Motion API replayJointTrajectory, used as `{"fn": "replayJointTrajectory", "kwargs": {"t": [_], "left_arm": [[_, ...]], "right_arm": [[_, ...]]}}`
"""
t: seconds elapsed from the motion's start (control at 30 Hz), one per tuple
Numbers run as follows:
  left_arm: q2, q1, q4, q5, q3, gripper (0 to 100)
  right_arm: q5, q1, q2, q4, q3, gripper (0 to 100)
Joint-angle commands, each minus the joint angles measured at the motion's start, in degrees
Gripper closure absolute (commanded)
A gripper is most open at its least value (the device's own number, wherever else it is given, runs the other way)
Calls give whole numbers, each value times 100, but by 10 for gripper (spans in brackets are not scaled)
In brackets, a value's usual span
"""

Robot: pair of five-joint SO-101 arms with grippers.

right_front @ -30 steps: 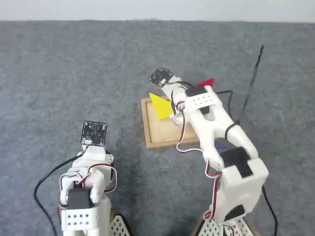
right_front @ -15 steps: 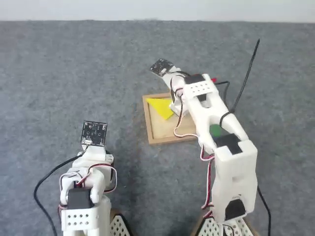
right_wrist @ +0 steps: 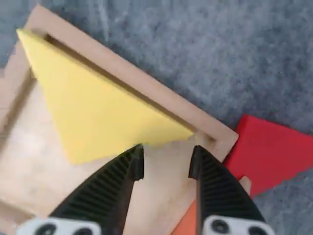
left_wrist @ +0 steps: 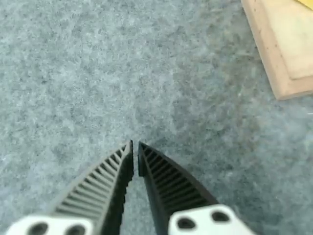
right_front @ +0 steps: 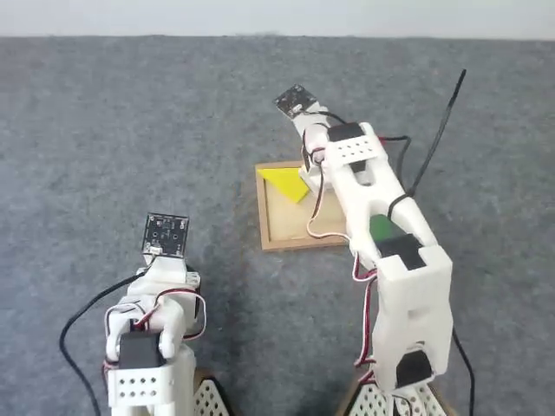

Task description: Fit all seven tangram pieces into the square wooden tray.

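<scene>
The square wooden tray (right_front: 279, 239) lies mid-table. A yellow triangle (right_wrist: 93, 110) rests inside it, its long edge along the far wall and one tip at a corner. My right gripper (right_wrist: 167, 154) hangs open just over the triangle's near edge, with nothing between the fingers. A red piece (right_wrist: 271, 152) lies on the carpet outside the tray's corner. An orange piece (right_wrist: 188, 221) shows low between the right fingers. A green piece (right_front: 379, 228) peeks out beside the right arm. My left gripper (left_wrist: 135, 147) is shut and empty over bare carpet, short of the tray's corner (left_wrist: 279, 63).
Grey carpet (right_front: 130, 113) covers the table, with open room left of the tray. The right arm (right_front: 381, 234) stretches over the tray's right side and hides what lies beneath. A black cable (right_front: 438, 143) rises beside it.
The right gripper carried the tilted yellow triangle farther back, left it in the tray with one tip up on the rim and opened. The tray shifted slightly. The left arm has kept still.
</scene>
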Motion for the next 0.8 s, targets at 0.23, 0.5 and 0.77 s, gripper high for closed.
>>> {"fn": "replayJointTrajectory", "kwargs": {"t": [0.23,0.5,0.77], "left_arm": [[-97,9,18,0,-66,979],[-97,9,18,0,-66,979],[-97,9,18,0,-66,979]], "right_arm": [[-9,-892,-1640,-1209,1688,824],[88,-901,-989,-1218,1380,824],[88,-479,-558,-1200,1116,825]]}}
